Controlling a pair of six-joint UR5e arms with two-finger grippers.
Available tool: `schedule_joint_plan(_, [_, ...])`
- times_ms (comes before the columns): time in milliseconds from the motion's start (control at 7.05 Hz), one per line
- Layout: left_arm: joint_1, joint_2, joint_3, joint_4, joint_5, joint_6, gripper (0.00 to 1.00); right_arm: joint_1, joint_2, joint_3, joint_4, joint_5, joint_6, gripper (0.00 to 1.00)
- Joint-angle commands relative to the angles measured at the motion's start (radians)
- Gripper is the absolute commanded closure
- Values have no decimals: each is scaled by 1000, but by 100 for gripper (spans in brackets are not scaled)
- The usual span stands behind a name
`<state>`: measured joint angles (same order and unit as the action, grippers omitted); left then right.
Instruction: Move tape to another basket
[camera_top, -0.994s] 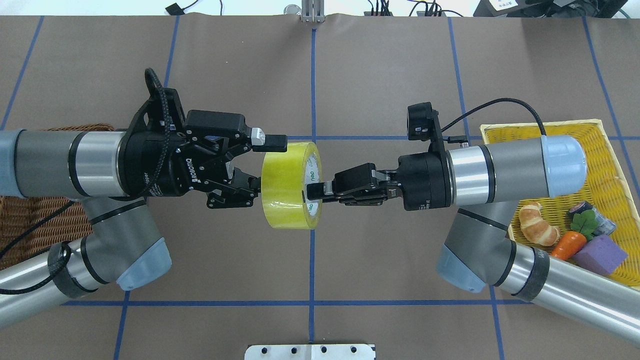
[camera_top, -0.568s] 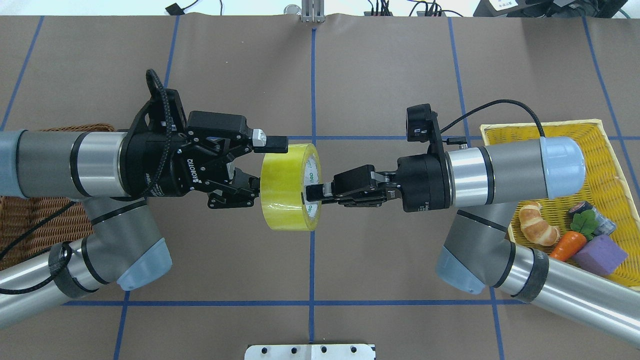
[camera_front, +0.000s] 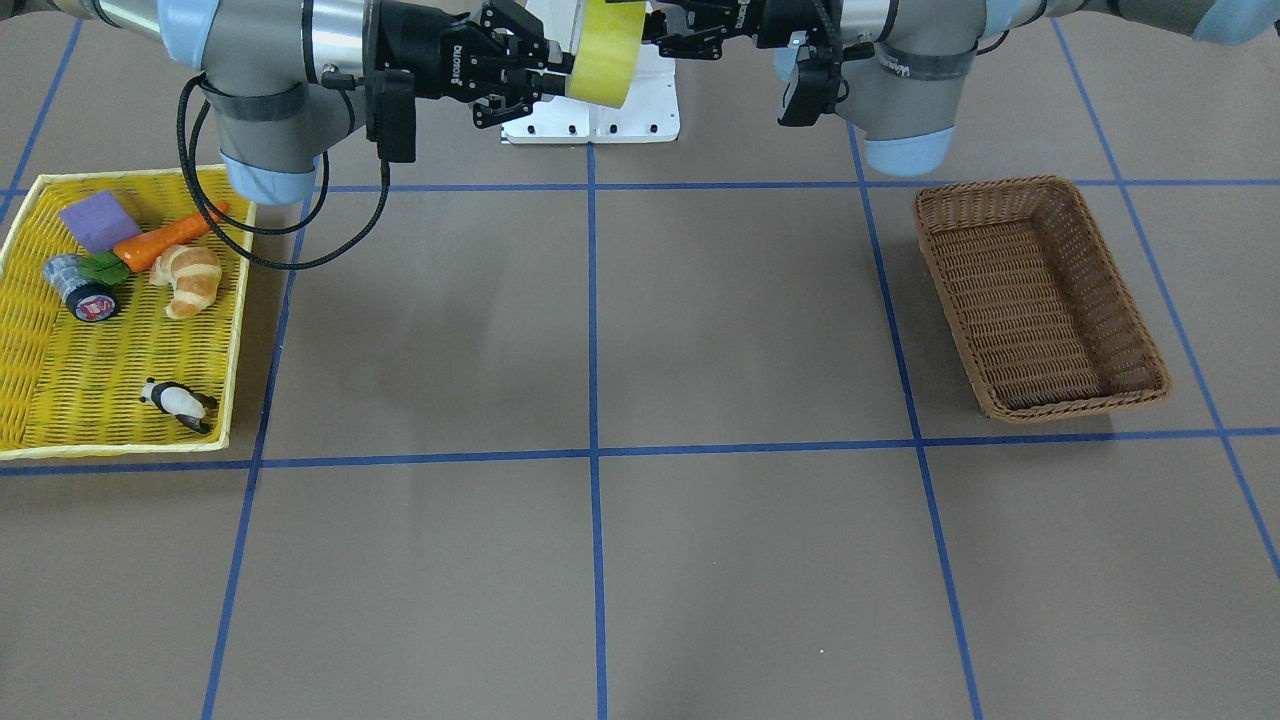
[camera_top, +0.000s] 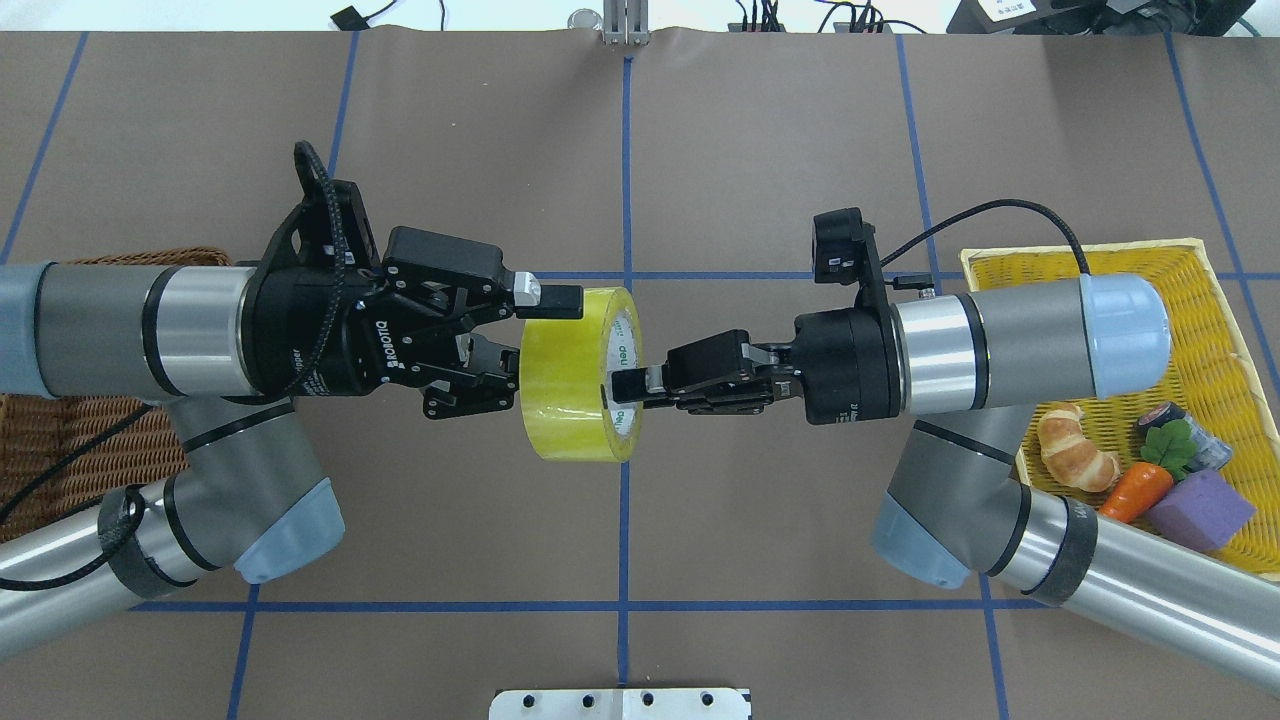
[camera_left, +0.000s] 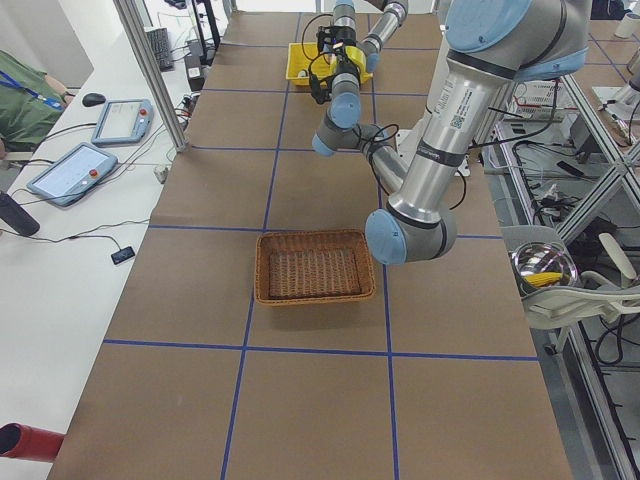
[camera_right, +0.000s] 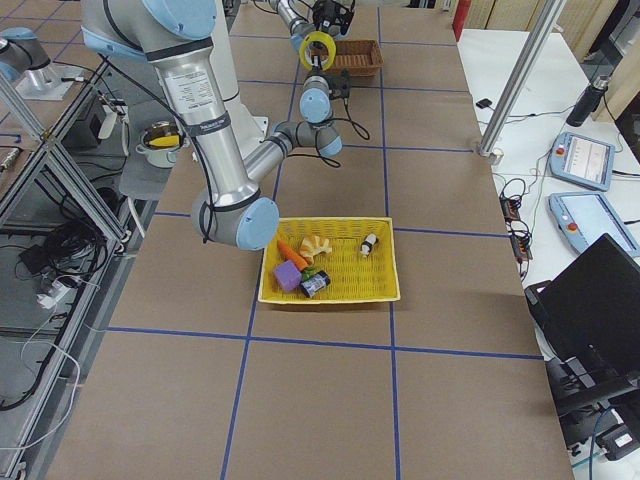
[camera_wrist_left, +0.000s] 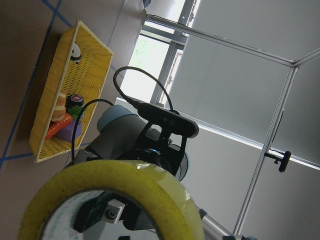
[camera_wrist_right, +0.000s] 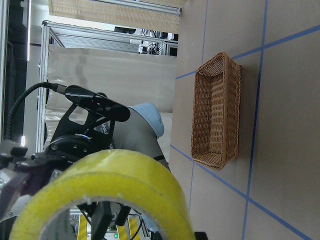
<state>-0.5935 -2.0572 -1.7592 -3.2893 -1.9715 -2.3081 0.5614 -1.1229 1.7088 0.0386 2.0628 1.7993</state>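
Note:
The yellow-green tape (camera_top: 565, 375) hangs in mid-air over the table's centre line, its axis lying left-right. My right gripper (camera_top: 628, 385) is shut on the roll's rim from the right, one finger inside the core. My left gripper (camera_top: 545, 338) is open at the roll's left side. Its upper finger lies against the roll's far edge and its lower finger ends at the roll's left face. The tape (camera_front: 605, 55) also shows in the front view, between both grippers. The brown wicker basket (camera_front: 1075, 405) stands empty on my left and is partly under my left arm in the overhead view (camera_top: 60, 430).
A yellow mesh tray (camera_front: 100, 400) on my right holds a croissant (camera_front: 190, 280), a carrot (camera_front: 165, 240), a purple block (camera_front: 98, 220), a small can (camera_front: 85, 290) and a panda figure (camera_front: 178, 400). A white mounting plate (camera_top: 620, 703) sits at the near edge.
My left gripper has stayed in place, and its fingers have narrowed around the roll's far edge. The right gripper and tape have barely moved.

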Motion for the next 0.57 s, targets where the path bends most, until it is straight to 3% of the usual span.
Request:
schedule_joint_plan(0, [7, 2, 1, -4, 0, 10, 100, 0, 0, 5, 0, -6, 9, 0])
schedule_joint_plan(426, [7, 3, -3, -6, -1, 9, 100, 5, -6, 11, 6, -6, 37, 0])
